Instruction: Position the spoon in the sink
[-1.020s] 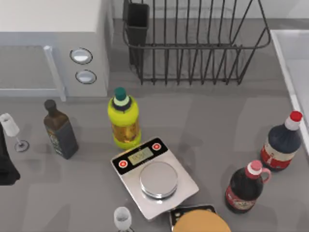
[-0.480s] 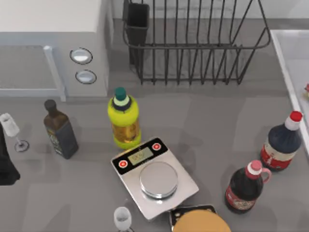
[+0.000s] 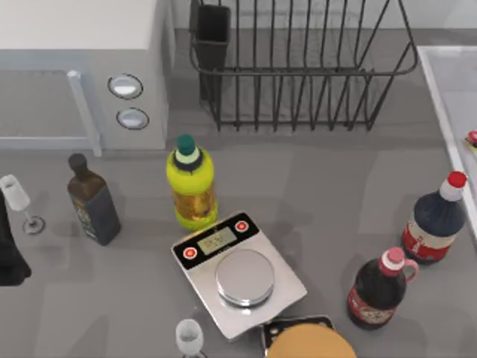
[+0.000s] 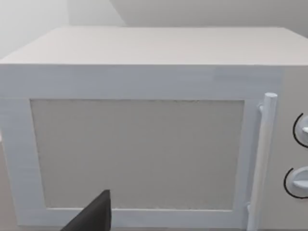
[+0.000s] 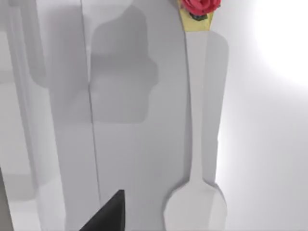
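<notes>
White spoon (image 5: 197,159) with red-tipped handle lying in the sink (image 5: 269,120) below my right gripper (image 5: 107,214), finger spread not discernible, left arm (image 3: 9,250) parked by microwave (image 4: 144,130).

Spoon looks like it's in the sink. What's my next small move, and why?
Probably raise the right tool straight up, away from the sink. The wrist view shows the spoon seemingly lying on the pale basin floor, apart from the tool, so the placing looks done. The left tool is parked facing the microwave.
</notes>
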